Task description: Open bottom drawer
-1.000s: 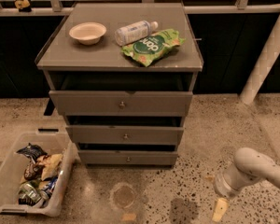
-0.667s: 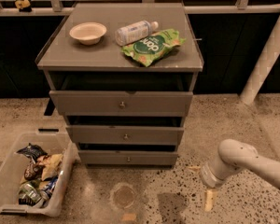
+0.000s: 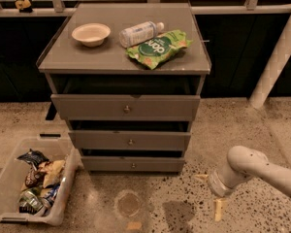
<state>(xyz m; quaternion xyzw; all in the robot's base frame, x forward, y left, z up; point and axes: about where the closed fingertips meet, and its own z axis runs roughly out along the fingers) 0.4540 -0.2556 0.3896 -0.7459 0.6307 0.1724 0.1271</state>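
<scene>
Two pale yellow fingers (image 3: 219,210) stuck out from the robot's gripper (image 3: 210,193) near the bottom right of the view. They were spread well apart, one pointing down at the floor and one off to the left, with nothing held between them. The gripper hung low over the speckled beige stone floor (image 3: 242,125), at the end of a thick white arm (image 3: 262,168) that came in from the right edge. It was to the right of the cabinet and in front of it, apart from every drawer.

A round pale stain (image 3: 128,204) marked the floor to the left of the gripper. At the bottom left sat a clear plastic bin (image 3: 5,178) holding crumpled snack wrappers and cans.

Just beyond stood a grey three-drawer cabinet. The bottom drawer (image 3: 106,164), with the slimmest grey front and a small round metal knob (image 3: 133,166) at its centre, lay just above the floor. It looked closed or nearly so, with a dark gap above it. Over it came the mid-sized grey drawer front (image 3: 102,141), then the tallest, widest grey drawer front (image 3: 87,107), each with its own centre knob.

On the flat grey cabinet top (image 3: 87,57) rested a shallow cream bowl (image 3: 90,34) at the left. A clear plastic bottle with a white cap (image 3: 140,33) lay on its side in the middle, and a green snack bag (image 3: 157,47) lay just in front of the bottle, touching it.

Behind the cabinet ran a dark wall, and a white slanted pillar (image 3: 276,57) stood at the far right.
</scene>
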